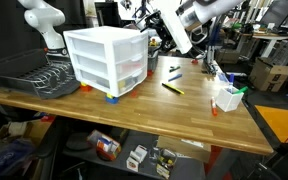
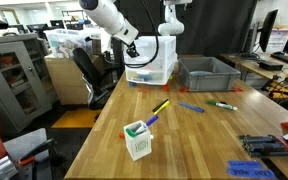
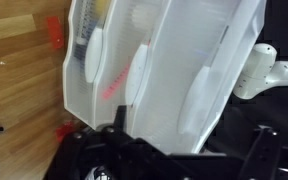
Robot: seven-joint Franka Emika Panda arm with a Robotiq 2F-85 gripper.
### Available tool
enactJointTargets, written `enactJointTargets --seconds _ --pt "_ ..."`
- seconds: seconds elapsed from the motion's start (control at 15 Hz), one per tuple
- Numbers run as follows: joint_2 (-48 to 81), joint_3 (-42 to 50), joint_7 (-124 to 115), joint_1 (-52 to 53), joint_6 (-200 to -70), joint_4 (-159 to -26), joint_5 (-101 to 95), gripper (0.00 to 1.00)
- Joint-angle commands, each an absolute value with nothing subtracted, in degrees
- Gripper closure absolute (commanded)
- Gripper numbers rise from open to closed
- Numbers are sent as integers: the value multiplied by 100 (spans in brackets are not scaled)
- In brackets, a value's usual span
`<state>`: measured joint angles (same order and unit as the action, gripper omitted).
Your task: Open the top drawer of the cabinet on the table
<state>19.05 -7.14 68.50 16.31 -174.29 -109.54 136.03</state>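
The white three-drawer cabinet (image 1: 104,60) stands on the wooden table (image 1: 184,115), and it also shows in the other exterior view (image 2: 154,65). Its top drawer (image 1: 131,46) looks closed. In the wrist view the cabinet lies turned sideways with its feet to the left, so the top drawer (image 3: 199,100) is the rightmost front. My gripper (image 1: 167,33) hovers just in front of the cabinet's upper front, apart from it. It shows in an exterior view (image 2: 134,52) and in the wrist view (image 3: 184,155). Its dark fingers look spread and hold nothing.
A black wire dish rack (image 1: 29,72) sits beside the cabinet. A grey bin (image 2: 209,72) stands behind it. A yellow marker (image 1: 172,88), a blue marker (image 1: 174,70) and a white cup holder (image 1: 227,98) lie on the table. A second white arm (image 1: 44,22) stands at the back.
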Motion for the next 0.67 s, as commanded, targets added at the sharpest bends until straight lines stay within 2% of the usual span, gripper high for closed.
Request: enactJointTargets --seconds 0.0,0.6 --pt "2226 -416 7437 1889 -17072 -10816 14124 0" --pt "2498 11 8232 2293 -16784 -10601 14753 0"
